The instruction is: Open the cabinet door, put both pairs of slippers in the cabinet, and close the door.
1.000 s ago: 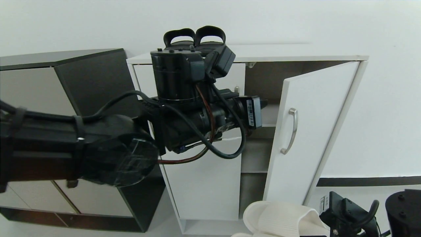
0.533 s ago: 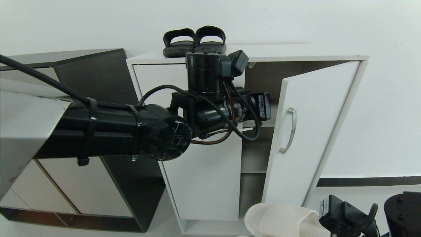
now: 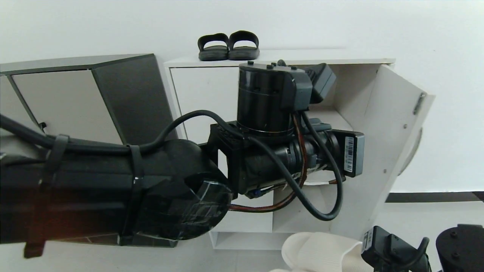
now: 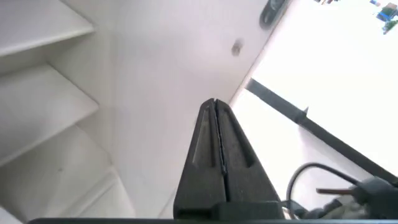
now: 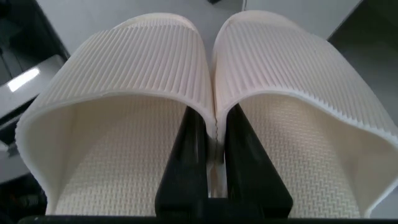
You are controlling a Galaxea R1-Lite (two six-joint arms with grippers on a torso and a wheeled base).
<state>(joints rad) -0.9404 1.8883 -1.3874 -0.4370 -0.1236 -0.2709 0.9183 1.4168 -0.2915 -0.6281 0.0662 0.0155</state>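
A pair of cream slippers (image 5: 124, 93) with ribbed straps is held side by side in the right claw (image 5: 214, 127). The touching inner strap edges are clamped between its two black fingers (image 5: 186, 168).

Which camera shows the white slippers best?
The right wrist view. Both white slippers sit side by side up close, the right gripper pinching their inner edges together. The head view catches part of them at its bottom edge. The left wrist view faces the cabinet shelves.
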